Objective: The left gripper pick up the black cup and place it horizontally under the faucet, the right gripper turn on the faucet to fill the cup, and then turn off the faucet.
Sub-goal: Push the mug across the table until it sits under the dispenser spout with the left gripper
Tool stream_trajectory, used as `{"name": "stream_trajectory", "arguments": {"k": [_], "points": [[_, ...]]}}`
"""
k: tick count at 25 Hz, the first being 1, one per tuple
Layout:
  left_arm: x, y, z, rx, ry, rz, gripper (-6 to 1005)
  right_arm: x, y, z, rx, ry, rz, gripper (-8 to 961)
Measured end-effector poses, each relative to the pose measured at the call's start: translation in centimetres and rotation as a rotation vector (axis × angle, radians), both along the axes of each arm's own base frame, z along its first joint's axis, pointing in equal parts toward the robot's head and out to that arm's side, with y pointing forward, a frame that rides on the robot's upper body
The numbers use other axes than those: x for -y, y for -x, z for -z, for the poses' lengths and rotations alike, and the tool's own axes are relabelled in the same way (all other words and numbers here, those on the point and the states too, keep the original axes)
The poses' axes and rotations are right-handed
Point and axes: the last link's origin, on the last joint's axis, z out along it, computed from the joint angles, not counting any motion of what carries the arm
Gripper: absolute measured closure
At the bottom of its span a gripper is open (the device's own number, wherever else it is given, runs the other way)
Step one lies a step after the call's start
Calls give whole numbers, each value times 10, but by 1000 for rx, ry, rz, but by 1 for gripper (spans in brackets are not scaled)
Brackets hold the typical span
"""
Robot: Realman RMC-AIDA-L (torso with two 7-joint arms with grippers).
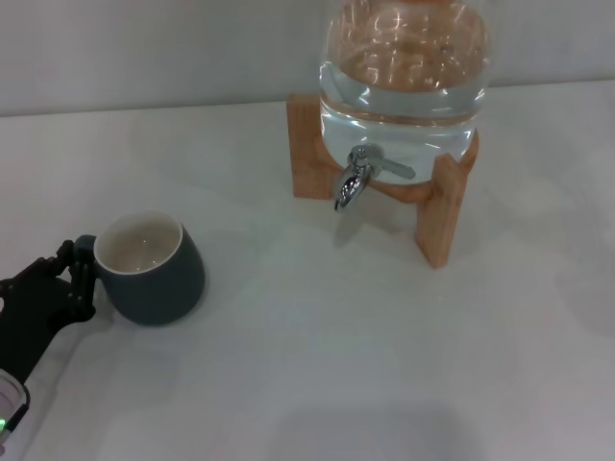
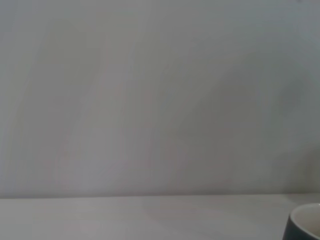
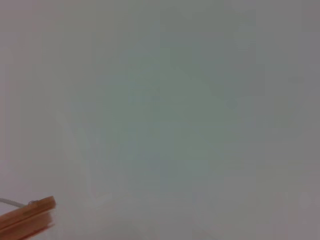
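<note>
The black cup (image 1: 154,274) stands upright on the white table, cream inside showing, its loop handle turned toward the left edge. My left gripper (image 1: 69,280) sits right at that handle, low at the table's left side. A sliver of the cup (image 2: 305,226) shows in the left wrist view. The chrome faucet (image 1: 352,184) sticks out of the clear glass water jar (image 1: 404,86) at the back, with its thin lever pointing right. It is far from the cup. The right gripper is out of view.
The jar rests on a wooden stand (image 1: 440,216) whose legs reach toward the table's middle. A corner of the stand (image 3: 29,219) appears in the right wrist view. A pale wall runs behind the table (image 1: 336,365).
</note>
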Motion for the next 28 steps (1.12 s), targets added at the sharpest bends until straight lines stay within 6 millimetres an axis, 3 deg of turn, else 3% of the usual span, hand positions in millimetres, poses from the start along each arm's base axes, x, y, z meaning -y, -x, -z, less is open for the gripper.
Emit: {"name": "stream_trajectory", "arguments": {"k": [15,28], "points": [[1,-11,0,17,-2,70,841,0,-2,0,2,0,5,109],[-1,-25,11,-3,72,152,841,-2,1,2,3,10,-7,110]]}}
